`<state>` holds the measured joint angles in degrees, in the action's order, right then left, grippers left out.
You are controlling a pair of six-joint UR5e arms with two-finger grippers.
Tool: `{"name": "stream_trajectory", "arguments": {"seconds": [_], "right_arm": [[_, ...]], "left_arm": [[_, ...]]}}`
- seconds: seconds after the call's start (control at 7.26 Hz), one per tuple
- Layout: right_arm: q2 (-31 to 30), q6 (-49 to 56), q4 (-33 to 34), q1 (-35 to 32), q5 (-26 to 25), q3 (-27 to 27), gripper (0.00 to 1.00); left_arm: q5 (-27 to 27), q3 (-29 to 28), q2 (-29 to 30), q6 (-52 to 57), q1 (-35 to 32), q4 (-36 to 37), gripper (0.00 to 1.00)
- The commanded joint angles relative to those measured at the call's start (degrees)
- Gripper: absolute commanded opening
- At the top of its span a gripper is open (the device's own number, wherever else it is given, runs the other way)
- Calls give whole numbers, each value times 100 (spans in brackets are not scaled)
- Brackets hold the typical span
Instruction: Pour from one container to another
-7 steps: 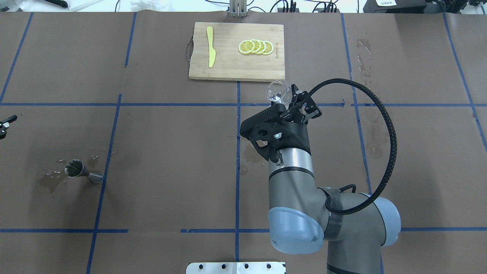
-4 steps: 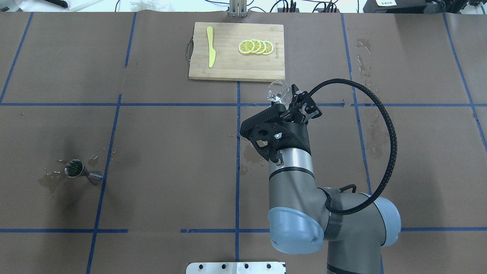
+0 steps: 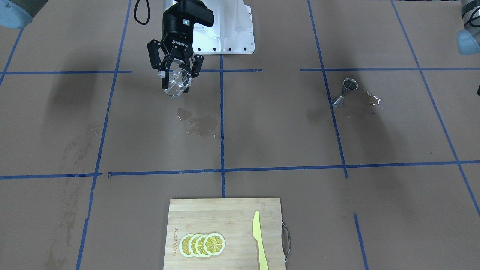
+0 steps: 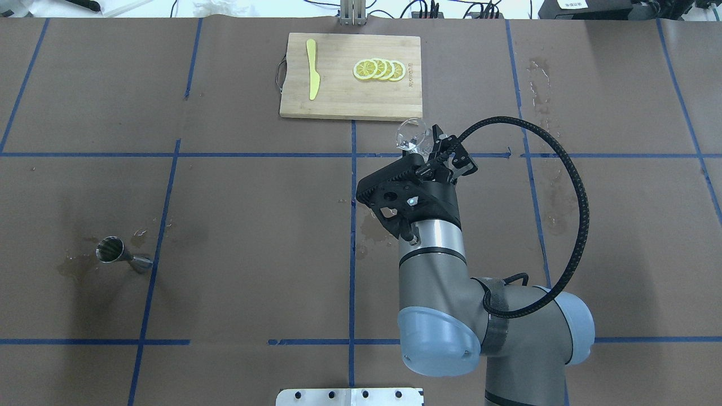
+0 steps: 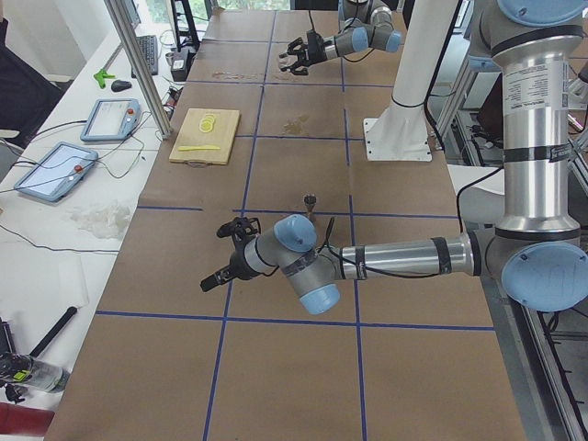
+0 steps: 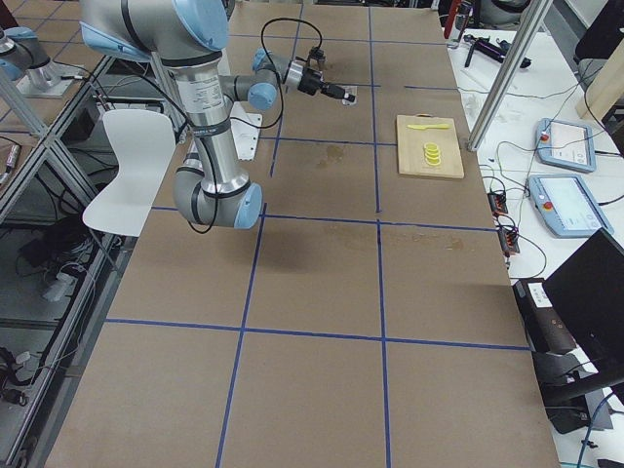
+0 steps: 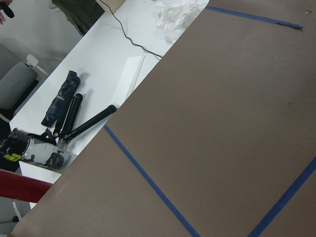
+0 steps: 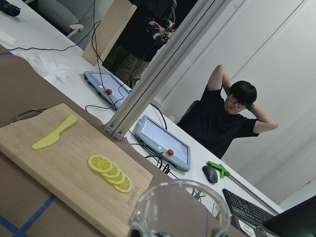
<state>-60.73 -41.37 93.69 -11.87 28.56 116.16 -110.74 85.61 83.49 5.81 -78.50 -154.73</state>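
1. The right fingers [image 3: 162, 73] are clamped on the glass cup [image 3: 175, 84] and hold it clear of the surface [image 3: 262, 131].
2. The cup hangs on the robot's right of the middle tape line, above a wet patch [image 3: 198, 123], and is well apart from the jigger [image 3: 345, 92].
3. The jigger stands on the robot's left side, just beside a blue tape line, with small wet spots near it.
4. The left fingers [image 5: 213, 280] show only in the side view, beyond the jigger towards the surface's end. I cannot tell if they are wide or narrow.
5. The cutting board [image 4: 338, 96] carries lemon slices [image 4: 379, 69] and a yellow knife [image 4: 312, 69].
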Motion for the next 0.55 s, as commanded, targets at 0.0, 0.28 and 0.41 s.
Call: {"name": "stream_trajectory", "arguments": {"seconds": [0.0,0.28,0.41], "right_arm": [[-9,-3,0,0,-9,3,0],[-9,6,0,0,-9,3,0],[-9,-3,0,0,-9,3,0]], "left_arm": [[-1,-167,219,-10,-218,1008,100],[-44,-290,273,-124,-245,1730,100],[-262,-273,387,-133,-288,2484,100]]}}
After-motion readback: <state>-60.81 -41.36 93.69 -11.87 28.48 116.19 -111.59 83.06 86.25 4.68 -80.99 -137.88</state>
